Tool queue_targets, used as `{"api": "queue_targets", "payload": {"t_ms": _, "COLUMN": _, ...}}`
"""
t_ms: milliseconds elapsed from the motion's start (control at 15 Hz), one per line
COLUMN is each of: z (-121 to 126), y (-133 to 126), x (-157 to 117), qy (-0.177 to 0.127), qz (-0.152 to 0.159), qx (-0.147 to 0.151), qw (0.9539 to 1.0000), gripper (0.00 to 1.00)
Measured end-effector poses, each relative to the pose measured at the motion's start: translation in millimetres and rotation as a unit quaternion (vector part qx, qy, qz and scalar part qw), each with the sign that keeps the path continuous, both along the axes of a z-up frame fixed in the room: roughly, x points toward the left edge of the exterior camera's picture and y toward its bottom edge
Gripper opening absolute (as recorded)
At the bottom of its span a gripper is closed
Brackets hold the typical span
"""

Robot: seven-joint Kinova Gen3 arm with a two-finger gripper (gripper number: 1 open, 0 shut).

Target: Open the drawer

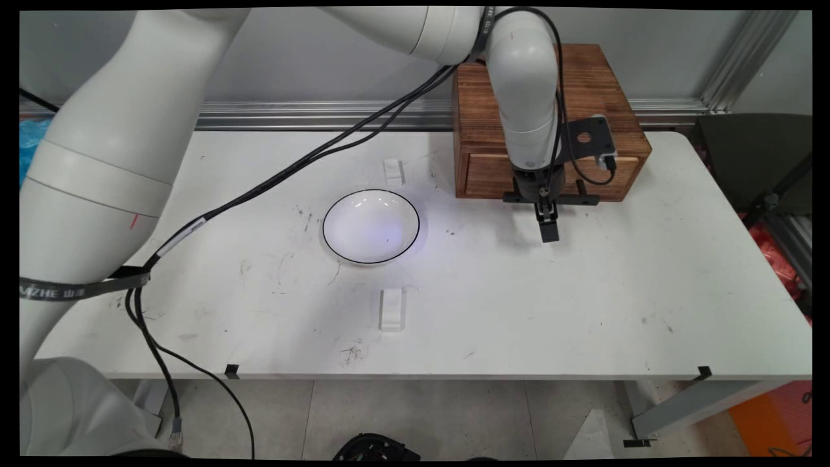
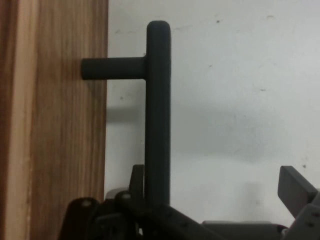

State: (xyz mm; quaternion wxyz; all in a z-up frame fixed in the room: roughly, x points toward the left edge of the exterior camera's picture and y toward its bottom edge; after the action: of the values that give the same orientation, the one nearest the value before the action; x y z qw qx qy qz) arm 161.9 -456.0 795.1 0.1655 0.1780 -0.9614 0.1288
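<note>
White bowl (image 1: pixel 371 226) sits left of gripper (image 1: pixel 548 228), wooden drawer box (image 1: pixel 593 91) behind.

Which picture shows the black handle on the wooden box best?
The hand view: the handle fills it, a dark bar standing off the wooden box on a post. In the main view the handle is a thin strip, partly hidden behind the gripper.

A narrow black strap (image 1: pixel 78 288) wrapped round the white robot arm carried pale lettering, of which only "ZHE" was legible; nothing else bore readable text.
</note>
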Motion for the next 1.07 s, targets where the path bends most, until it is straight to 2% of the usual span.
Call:
{"api": "queue_targets", "payload": {"t_ms": 400, "z": -4.1, "y": 13.1, "x": -8.1, "qy": 0.003, "qz": -0.005, "qx": 0.018, "qw": 0.9998, "gripper": 1.0}}
{"api": "queue_targets", "payload": {"t_ms": 1067, "z": 1.0, "y": 73.7, "x": -36.7, "qy": 0.001, "qz": -0.003, "qx": 0.059, "qw": 0.9983, "gripper": 1.0}}
